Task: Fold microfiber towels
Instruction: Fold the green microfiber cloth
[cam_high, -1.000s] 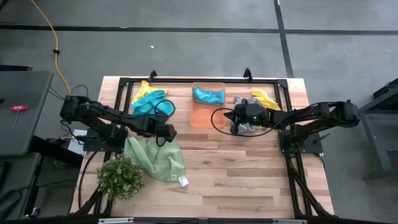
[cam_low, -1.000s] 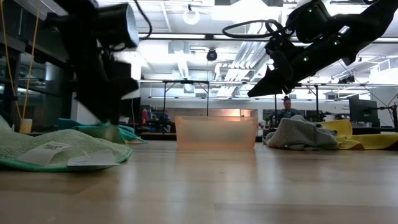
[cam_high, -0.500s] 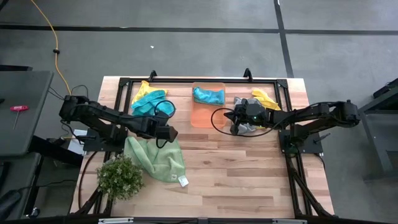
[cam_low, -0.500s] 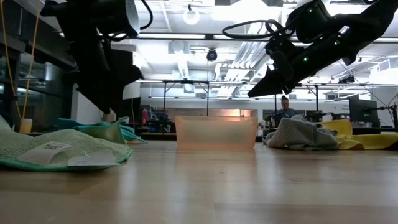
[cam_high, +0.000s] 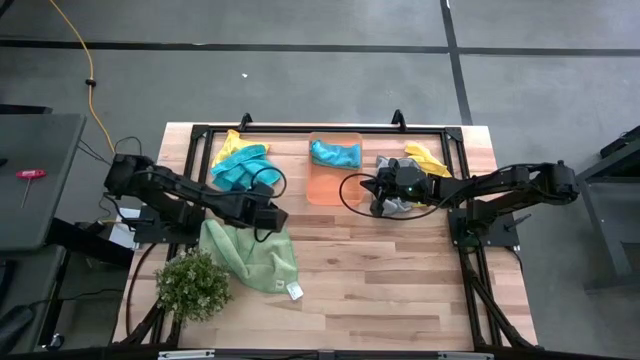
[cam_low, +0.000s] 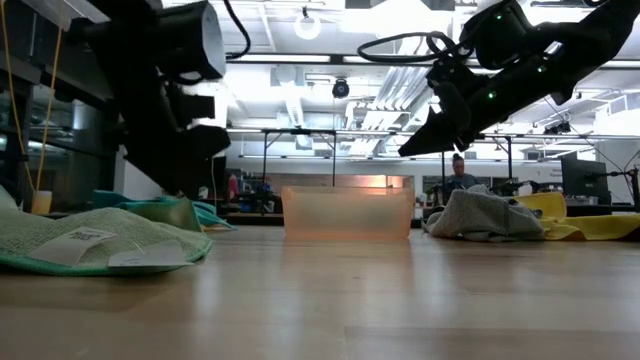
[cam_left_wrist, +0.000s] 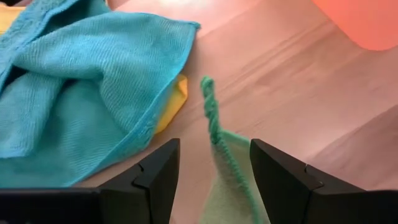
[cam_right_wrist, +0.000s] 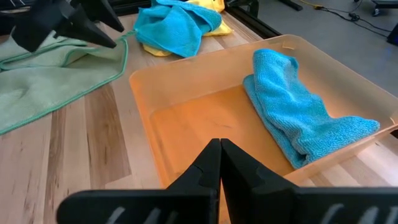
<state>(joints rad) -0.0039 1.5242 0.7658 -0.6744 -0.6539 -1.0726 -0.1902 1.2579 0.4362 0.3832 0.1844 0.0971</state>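
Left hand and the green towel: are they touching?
Cannot tell. In the left wrist view a raised corner of the green towel stands between the open left hand's fingers, with a gap only to the left one; deeper contact is hidden.

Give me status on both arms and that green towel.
Left gripper open over the green towel, a raised corner between its fingers. Right gripper shut, empty, at the orange bin's right edge. Nothing in the way.

**Table layout**

Bin (cam_high: 335, 172) at back centre, one towel (cam_high: 335, 153) inside. Towel pile (cam_high: 240, 162) to its left, another pile (cam_high: 410, 175) right. Spread towel (cam_high: 255, 255) front-left, beside plant (cam_high: 193, 285).
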